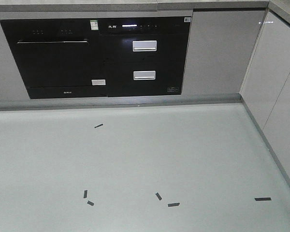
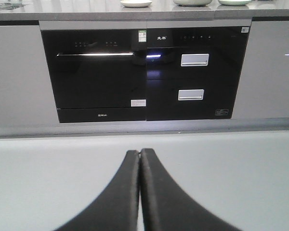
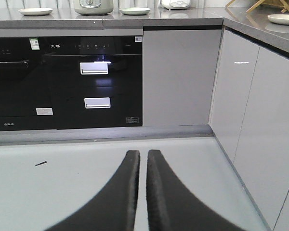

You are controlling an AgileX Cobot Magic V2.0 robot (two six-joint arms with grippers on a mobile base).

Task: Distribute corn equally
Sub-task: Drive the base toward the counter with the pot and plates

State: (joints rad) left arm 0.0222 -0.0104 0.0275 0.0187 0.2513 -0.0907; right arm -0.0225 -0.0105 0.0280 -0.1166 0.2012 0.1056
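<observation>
We count six black tape marks [image 1: 173,204] on the pale floor [image 1: 193,150] in the front view: one alone toward 10 o'clock, two at 7, two near 6, one at 4. Two black appliance fronts [image 1: 58,58] stand side by side at 12, and the right one has two silver handles [image 1: 144,46]. From the right wrist we count three plates [image 3: 134,10] on the countertop [image 3: 183,17], the one at 2 o'clock cut by the edge. All are seen edge-on with their tops hidden, so we cannot tell where the corn is. The left gripper [image 2: 140,153] has its fingers pressed together. The right gripper [image 3: 143,154] shows only a thin slit between its fingers, clamped on nothing.
</observation>
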